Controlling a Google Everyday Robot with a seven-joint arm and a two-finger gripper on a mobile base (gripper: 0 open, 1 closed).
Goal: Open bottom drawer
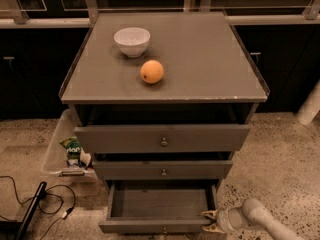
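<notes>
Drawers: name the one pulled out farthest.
The bottom drawer, its grey floor exposed; middle drawer and top drawer show none. The gripper is at its front corner.
</notes>
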